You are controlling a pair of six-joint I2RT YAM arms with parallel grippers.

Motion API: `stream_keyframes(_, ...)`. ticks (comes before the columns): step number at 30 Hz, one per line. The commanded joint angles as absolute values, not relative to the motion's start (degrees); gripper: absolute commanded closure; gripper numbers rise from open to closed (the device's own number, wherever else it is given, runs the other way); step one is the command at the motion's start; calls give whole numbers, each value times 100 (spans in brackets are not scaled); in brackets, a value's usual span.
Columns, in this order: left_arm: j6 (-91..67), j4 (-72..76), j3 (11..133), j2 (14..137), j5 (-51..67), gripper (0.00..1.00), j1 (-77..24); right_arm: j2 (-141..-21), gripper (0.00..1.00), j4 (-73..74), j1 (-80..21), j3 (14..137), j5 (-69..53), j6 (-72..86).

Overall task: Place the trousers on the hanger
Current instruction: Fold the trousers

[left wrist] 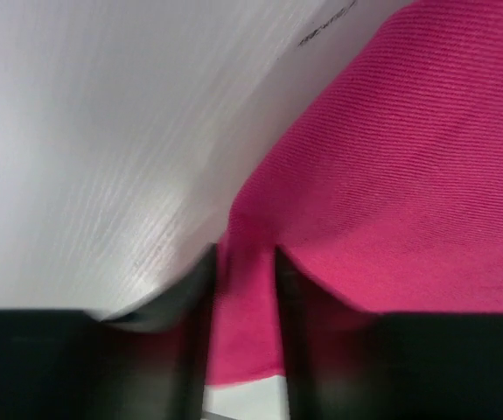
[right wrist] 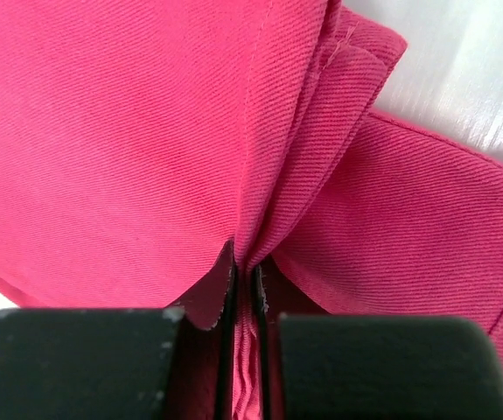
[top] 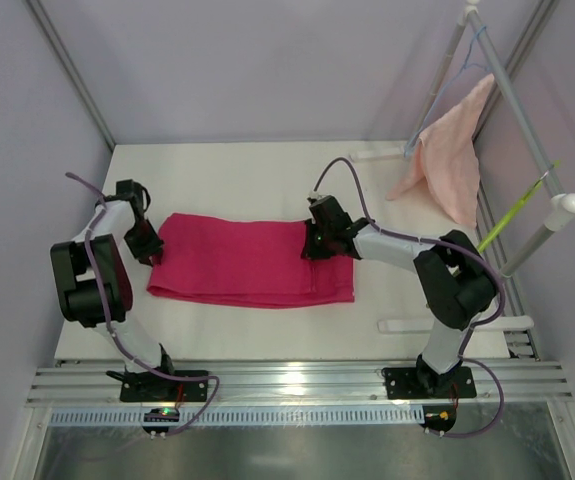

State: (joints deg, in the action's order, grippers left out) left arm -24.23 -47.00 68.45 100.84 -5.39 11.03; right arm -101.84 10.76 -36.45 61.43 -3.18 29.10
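1. We see a white surface that carries everything, with both arms bolted at its near edge.
2. The magenta trousers lie folded flat in a long band across the middle of the surface, between the two arms.
3. A metal rack stands along the right side, well apart from the trousers.
4. The left arm reaches to the left end of the trousers. In its wrist view the left jaws stand narrow, with the cloth's edge bunched between them.
5. The right arm reaches to the far edge of the trousers, towards their right end. The right jaws are pressed tight on a raised fold of the pink fabric.
6. A pale salmon towel hangs from the rack at the far right.
7. The lime-green hanger hangs on the rack near its front post, just beside the towel.
8. A thin light-blue wire hanger hangs at the rack's far end, above the towel.
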Motion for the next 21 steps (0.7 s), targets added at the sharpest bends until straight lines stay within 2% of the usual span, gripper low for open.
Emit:
stream_keyframes(1, -2584, -4685, 7093, 9589, -572, 59, 1169, -9846, 96, 1430, -3735, 6591, -395, 3093)
stream_keyframes(4, -2672, -4623, 7145, 9370, -405, 30, 1169, -9467, 96, 1966, -3937, 6671, -186, 3243)
stream_keyframes(5, -2654, -4606, 7172, 9308, -335, 28, 1178, -9240, 96, 2064, -3964, 6688, -185, 3269)
stream_keyframes(10, -2566, -4693, 7365, 9080, -193, 22, 1169, -8851, 96, 2583, -3981, 7012, -158, 3147)
stream_keyframes(21, -2540, -4693, 7348, 9017, -27, 21, 1169, -8297, 96, 3392, -3903, 7462, 211, 3102)
